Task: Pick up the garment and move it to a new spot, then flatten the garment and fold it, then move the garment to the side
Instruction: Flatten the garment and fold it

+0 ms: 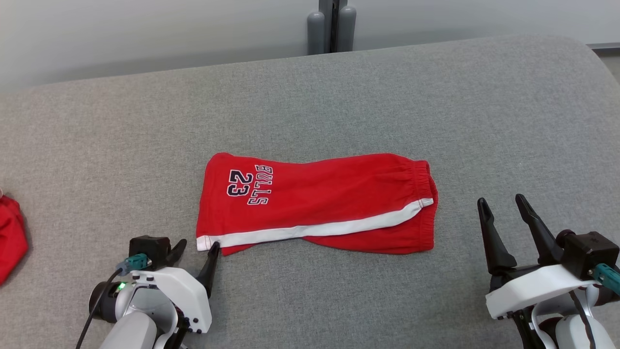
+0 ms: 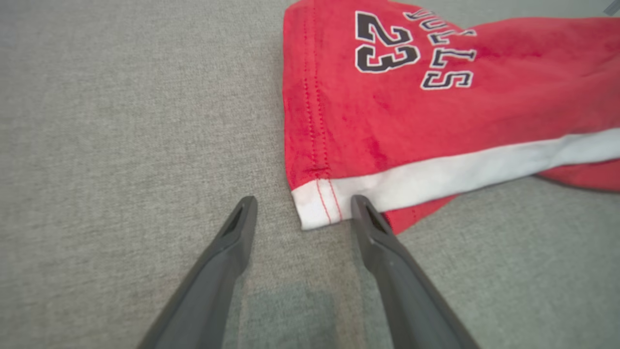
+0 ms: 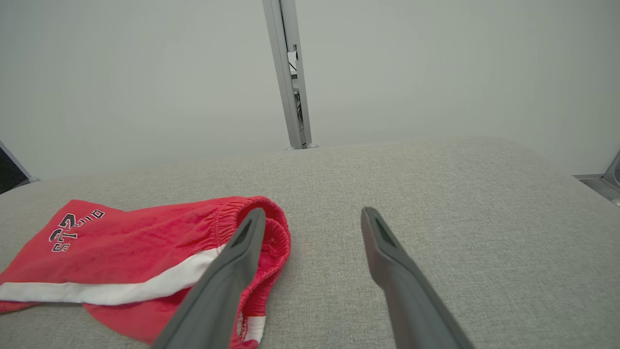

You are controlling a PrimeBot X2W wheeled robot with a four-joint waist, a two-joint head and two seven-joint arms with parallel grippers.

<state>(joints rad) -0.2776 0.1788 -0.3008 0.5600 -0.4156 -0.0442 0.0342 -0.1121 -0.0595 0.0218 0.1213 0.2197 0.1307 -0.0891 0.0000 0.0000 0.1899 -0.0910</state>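
Grey surface [image 1: 339,97], shorts [image 1: 319,203] crosswise, waistband [image 1: 426,191] rightward

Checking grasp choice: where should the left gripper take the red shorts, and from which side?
The white-striped hem corner of the red shorts, from the robot's side with the left gripper. It lies flat, jutting between the open jaws; likely an easy pinch.

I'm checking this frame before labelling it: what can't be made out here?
Head view: the red cloth is cut off by the left edge; its kind is unclear.
Right wrist view: the waistband of the shorts is partly hidden behind a finger of the right pincer.
Left wrist view: whether the left pincer touches the white hem cannot be told.
All views: the shorts' lower layer lies covered by the top layer.
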